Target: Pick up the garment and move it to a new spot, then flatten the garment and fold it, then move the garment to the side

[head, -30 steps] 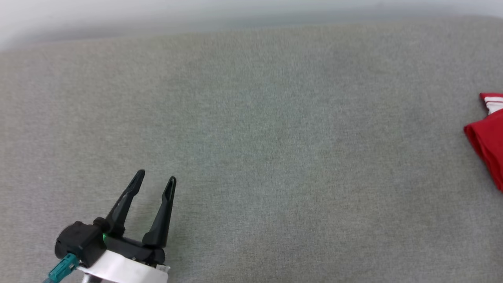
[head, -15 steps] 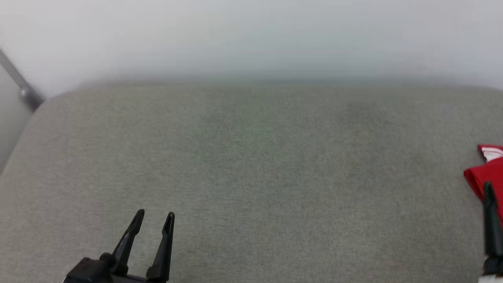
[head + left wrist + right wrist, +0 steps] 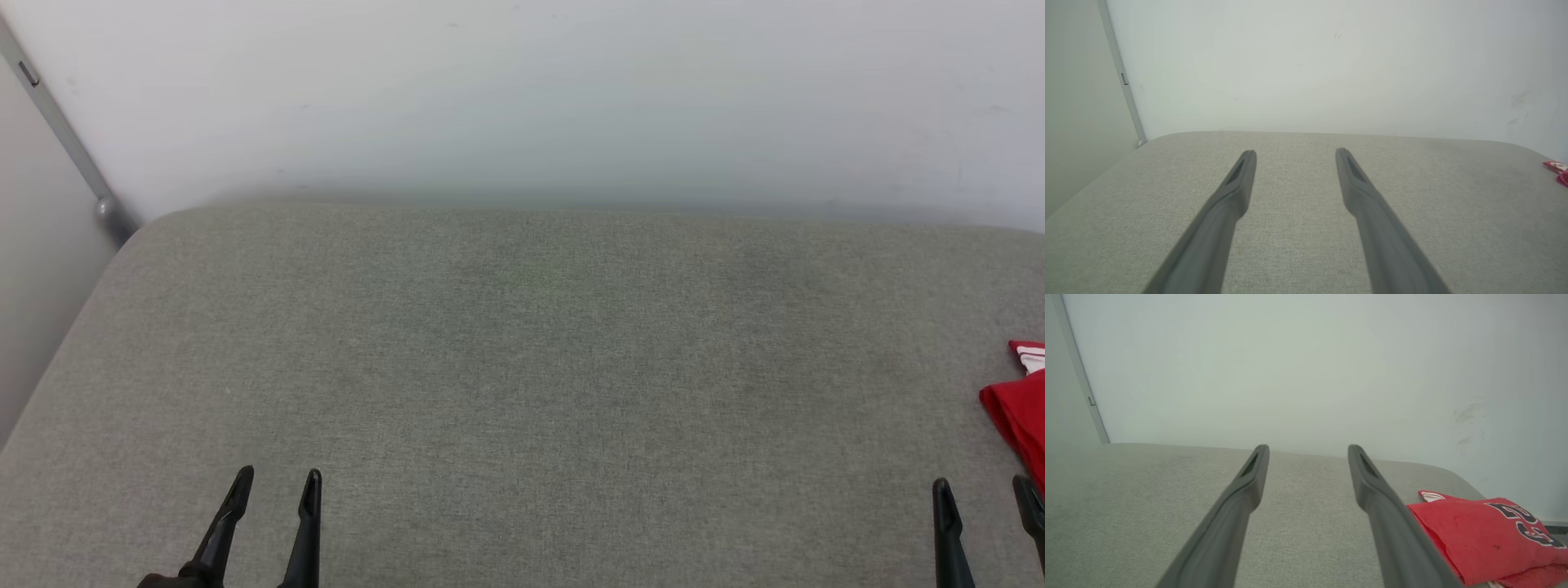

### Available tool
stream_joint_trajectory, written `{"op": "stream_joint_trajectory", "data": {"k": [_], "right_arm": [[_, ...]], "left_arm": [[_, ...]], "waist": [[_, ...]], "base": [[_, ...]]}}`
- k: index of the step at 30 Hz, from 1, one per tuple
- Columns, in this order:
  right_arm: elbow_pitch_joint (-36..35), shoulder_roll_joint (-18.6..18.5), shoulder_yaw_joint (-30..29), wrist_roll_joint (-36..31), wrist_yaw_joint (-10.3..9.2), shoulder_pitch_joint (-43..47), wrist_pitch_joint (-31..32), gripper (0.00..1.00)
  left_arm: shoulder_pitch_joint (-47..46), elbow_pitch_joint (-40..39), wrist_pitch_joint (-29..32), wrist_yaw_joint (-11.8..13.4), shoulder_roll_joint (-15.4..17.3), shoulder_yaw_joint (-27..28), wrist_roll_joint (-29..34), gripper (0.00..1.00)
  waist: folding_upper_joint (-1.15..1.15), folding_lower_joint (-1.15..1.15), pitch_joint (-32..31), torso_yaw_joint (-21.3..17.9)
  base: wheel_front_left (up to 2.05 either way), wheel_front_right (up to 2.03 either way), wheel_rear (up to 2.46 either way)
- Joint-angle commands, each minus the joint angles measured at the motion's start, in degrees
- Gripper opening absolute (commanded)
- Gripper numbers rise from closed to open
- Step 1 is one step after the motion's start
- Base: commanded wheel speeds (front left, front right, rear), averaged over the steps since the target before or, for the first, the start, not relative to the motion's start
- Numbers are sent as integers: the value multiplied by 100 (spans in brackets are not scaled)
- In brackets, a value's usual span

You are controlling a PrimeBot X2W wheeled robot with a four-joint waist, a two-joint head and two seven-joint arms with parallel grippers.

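Note:
The garment (image 3: 1020, 408), red with white striped trim, lies folded at the far right edge of the grey padded surface (image 3: 522, 359). In the right wrist view the garment (image 3: 1486, 535) shows a black-and-white number and lies just right of my fingers. My right gripper (image 3: 984, 494) stands open at the lower right, beside the garment and apart from it, holding nothing. At the lower left my left gripper (image 3: 276, 482) is open and empty, far from the garment. The left wrist view catches a sliver of the garment (image 3: 1557, 169) at its right edge.
A white wall (image 3: 522, 98) rises right behind the surface. A grey metal bar (image 3: 65, 139) runs down the wall at the far left corner. The surface's left edge drops off beside it.
The head camera has tilted up, bringing the wall into view. My left gripper has drawn back toward the bottom edge. My right gripper has come into view beside the garment.

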Motion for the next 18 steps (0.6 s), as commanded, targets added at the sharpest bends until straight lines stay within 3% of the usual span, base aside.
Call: {"op": "stream_joint_trajectory", "data": {"k": [1, 14, 15, 18], "right_arm": [[53, 73, -35, -39, -9, 49, -6, 100], [297, 171, -60, 137, -7, -96, -5, 100], [292, 166, -59, 142, -2, -62, 0, 0], [447, 181, -36, 156, -2, -42, 4, 0]], "left_arm": [[101, -20, -10, 3, -33, 40, 68, 100], [90, -27, -10, 3, 21, 39, 239, 100], [73, -7, 0, -1, 18, 22, 258, 0], [85, 144, 21, -4, -31, -9, 228, 0]], "waist": [[0, 1, 2, -31], [0, 1, 34, -187], [0, 1, 34, -189], [0, 2, 35, -192]], "base": [[0, 0, 0], [0, 0, 0], [0, 0, 0], [0, 0, 0]]}}
